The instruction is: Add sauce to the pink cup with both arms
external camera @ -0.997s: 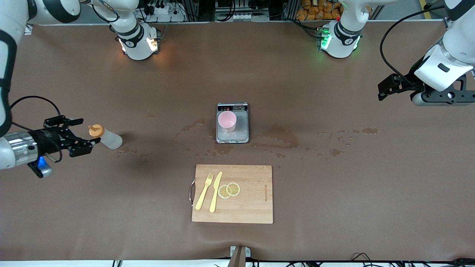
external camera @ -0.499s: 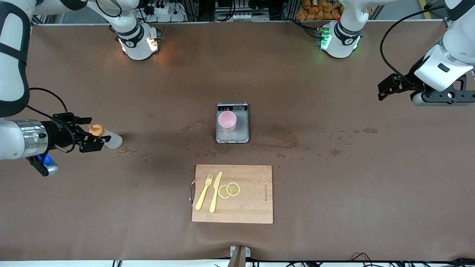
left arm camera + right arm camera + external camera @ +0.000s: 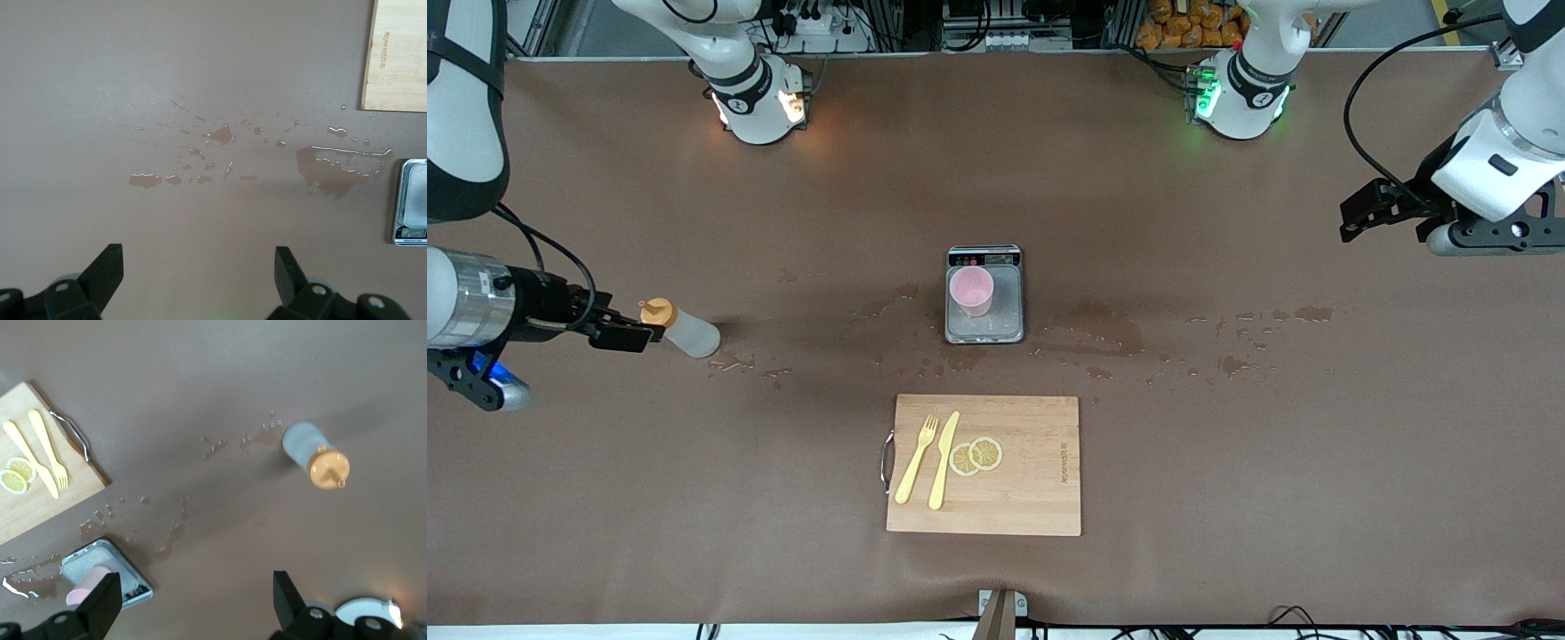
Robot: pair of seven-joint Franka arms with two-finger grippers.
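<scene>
The sauce bottle is standing at mid-left, the pink cup at centre, both the right gripper and left gripper spread, holding nothing.

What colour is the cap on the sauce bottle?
Orange, on the sauce bottle, whose body is translucent white; clearest in the right wrist view.

In my left wrist view the scale was cut off at the edge; in my right wrist view the pink cup sat partly hidden by my finger.
</scene>
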